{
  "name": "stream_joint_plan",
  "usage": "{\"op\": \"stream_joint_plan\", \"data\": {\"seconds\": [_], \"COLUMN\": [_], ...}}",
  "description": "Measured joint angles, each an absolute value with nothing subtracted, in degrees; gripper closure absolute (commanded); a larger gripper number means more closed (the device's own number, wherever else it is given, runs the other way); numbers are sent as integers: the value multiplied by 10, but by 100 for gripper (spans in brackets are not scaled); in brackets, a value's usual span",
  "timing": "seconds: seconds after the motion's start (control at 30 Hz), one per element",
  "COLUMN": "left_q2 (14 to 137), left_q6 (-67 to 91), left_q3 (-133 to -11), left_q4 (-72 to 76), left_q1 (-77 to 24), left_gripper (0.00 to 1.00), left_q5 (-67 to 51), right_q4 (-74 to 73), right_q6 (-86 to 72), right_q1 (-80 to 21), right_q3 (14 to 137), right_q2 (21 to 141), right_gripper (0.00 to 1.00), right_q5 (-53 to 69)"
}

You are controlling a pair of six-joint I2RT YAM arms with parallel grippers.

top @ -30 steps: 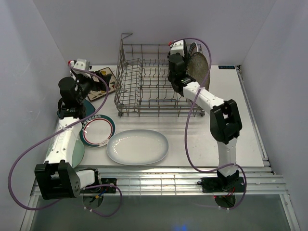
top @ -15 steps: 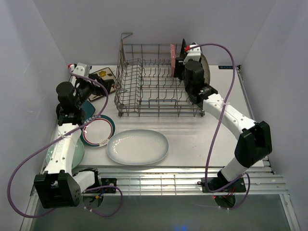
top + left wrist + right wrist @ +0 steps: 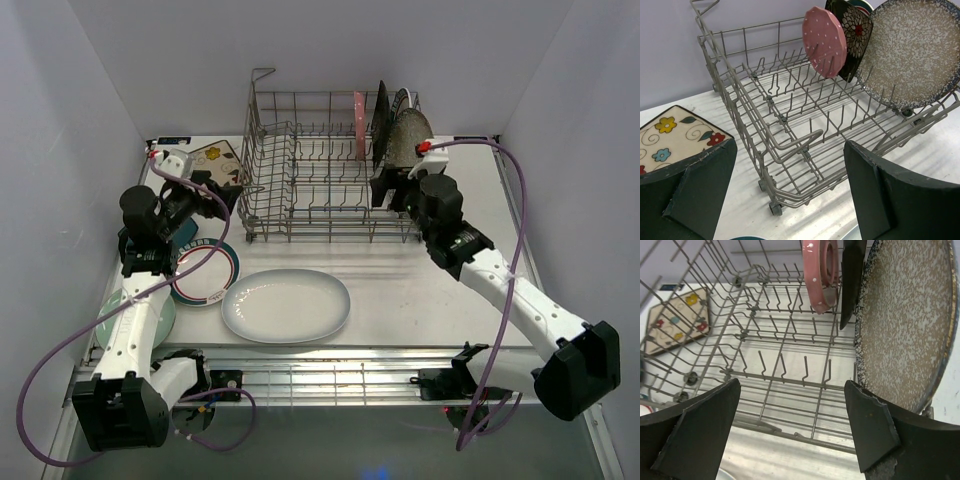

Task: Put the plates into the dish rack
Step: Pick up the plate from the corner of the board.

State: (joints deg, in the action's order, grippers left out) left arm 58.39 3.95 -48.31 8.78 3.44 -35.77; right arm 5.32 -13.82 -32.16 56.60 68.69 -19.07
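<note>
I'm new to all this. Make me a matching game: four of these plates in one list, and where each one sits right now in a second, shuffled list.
Plates
1. pink dotted scalloped plate
2. large white oval plate
3. cream floral square plate
4. speckled grey round plate

Places
a. flat on the table, in front of the grey wire dish rack
b. standing on edge at the rack's right end
c. standing on edge in the rack, nearer its middle
d. flat on the table, left of the rack

Pairs: 1-c, 2-a, 3-d, 4-b
</note>
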Motion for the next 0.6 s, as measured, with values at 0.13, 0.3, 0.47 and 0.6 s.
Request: {"op": "stream_joint_plan", "data": {"seconds": [0.13, 0.3, 0.47, 0.6], "left_q2": [569, 566, 564, 564], "left_q6": [43, 62, 90, 92], "left_q3": [-471, -465, -462, -461], "left_q4": [89, 91, 90, 85], "left_q1": [34, 34, 34, 34], "left_gripper": [2, 2, 2, 2], "left_q5": [-354, -343, -333, -332], "right_q4": [54, 24, 15, 16], "right_q6": [-161, -192, -200, -197], "right_q1": [-322, -321, -322, -322], "right_q3": [532, 527, 504, 478], "right_q2": [640, 627, 603, 578], "right_gripper": [10, 1, 5, 3], "right_q5": [-187, -175, -138, -109]}}
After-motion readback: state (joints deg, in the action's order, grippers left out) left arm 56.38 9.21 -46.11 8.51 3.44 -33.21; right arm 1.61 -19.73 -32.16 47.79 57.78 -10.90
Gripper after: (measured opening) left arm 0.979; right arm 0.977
